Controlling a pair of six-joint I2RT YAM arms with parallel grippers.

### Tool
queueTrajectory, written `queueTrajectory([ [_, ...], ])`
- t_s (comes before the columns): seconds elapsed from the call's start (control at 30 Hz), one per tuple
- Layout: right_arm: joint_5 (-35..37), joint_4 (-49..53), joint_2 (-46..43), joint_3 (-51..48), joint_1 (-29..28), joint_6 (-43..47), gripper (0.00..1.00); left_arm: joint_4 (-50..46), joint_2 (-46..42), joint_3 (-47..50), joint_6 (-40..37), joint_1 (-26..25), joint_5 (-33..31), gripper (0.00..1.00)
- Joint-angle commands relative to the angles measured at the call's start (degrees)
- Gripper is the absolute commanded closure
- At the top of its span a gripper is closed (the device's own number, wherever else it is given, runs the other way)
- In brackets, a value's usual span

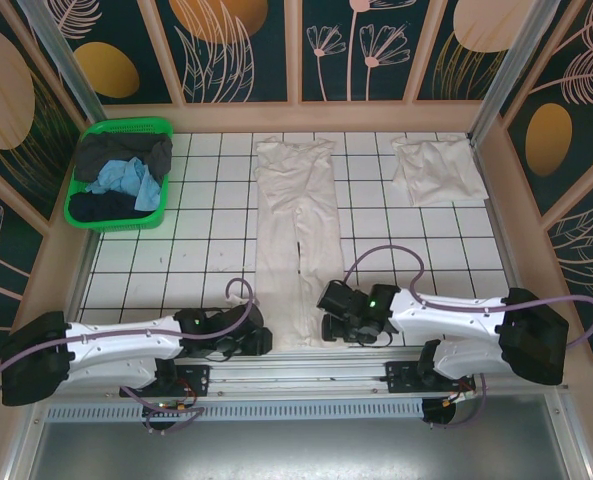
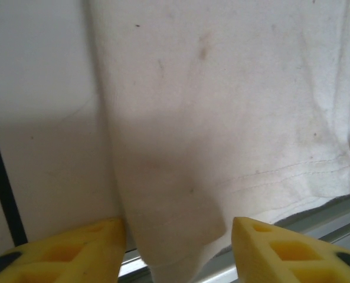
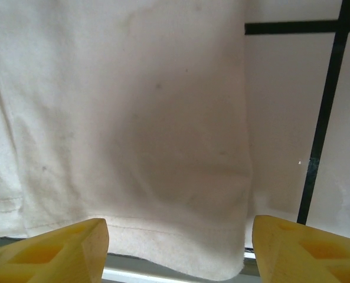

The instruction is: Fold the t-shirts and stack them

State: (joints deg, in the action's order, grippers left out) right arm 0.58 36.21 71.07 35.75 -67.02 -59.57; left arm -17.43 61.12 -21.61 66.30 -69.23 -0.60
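Top external: one pair of long trousers, one folded t-shirt (image 1: 436, 170), one basket (image 1: 104, 219).

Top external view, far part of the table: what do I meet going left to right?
green basket → long white trousers laid flat down the middle → small folded white t-shirt at the far right.

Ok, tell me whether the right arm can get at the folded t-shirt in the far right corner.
Probably yes, at a stretch. Only bare tiles lie between the right gripper, open at the near hem of the long trousers, and the folded t-shirt by the far wall.
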Motion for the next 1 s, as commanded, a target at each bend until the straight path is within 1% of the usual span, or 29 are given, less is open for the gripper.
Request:
queueTrajectory([
  [0.0,1.2,-0.9,1.4,-1.2,-1.8,-3.5,0.35,3.3,-0.3,1.3,-1.0,-0.3,0.2,0.61],
  [0.07,1.3,-1.3,2.3,-0.9,-2.6,-4.1,0.35,4.5,-0.9,1.5,-1.3,-0.3,0.2,0.64],
  [0.13,1.5,-1.2,3.0,0.0,-2.9,-4.5,0.35,7.3,-1.1,1.9,-1.7,-0.3,0.6,0.7],
  [0.23,1.2,-2.0,3.9,1.0,-3.4,-4.3,0.38,12.6,-1.0,2.9,-2.8,-0.2,2.7,0.75],
  [0.3,1.0,-2.1,4.5,1.2,-3.6,-4.4,0.44,14.1,-1.2,3.2,-3.6,-0.3,3.4,0.8],
  [0.37,2.7,-0.6,4.5,2.3,-4.2,-5.4,0.51,14.1,-2.0,3.2,-4.1,-0.3,3.7,0.87],
  [0.4,4.0,0.0,4.2,2.9,-4.7,-5.7,0.55,13.1,-2.7,2.9,-4.2,-0.2,3.1,0.9],
  [0.47,4.4,-0.6,3.6,2.7,-4.7,-5.6,0.6,10.8,-3.9,2.3,-4.7,-0.3,2.1,0.96],
  [0.5,4.8,-0.7,3.3,2.8,-4.6,-5.6,0.65,9.2,-4.7,1.6,-5.1,-0.2,1.2,0.99],
  [0.53,5.2,-0.6,3.1,3.1,-4.5,-5.6,0.7,7.0,-5.3,0.7,-5.5,-0.2,0.2,1.0],
  [0.67,9.3,2.5,1.1,6.6,-3.5,-4.6,0.82,-0.1,-7.6,-4.3,-8.1,1.0,-5.3,1.0],
  [0.73,10.9,2.8,-0.2,8.5,-1.2,-1.9,0.86,-1.0,-7.5,-6.7,-10.7,3.9,-6.6,1.0],
  [0.83,12.7,0.7,-1.6,11.6,4.5,4.3,0.89,0.9,-3.6,-11.7,-19.0,11.6,-4.7,1.0],
  [0.9,13.3,-2.7,-1.2,15.1,9.5,11.2,0.89,0.2,2.4,-18.7,-25.7,17.7,-3.6,1.0],
  [0.93,13.2,-3.5,-0.5,16.5,12.2,13.6,0.9,-0.3,5.3,-22.3,-28.5,19.9,-3.2,1.0],
  [0.97,13.0,-4.3,0.5,18.3,14.7,16.3,0.9,-0.8,8.3,-26.1,-30.8,22.0,-4.2,1.0],
])
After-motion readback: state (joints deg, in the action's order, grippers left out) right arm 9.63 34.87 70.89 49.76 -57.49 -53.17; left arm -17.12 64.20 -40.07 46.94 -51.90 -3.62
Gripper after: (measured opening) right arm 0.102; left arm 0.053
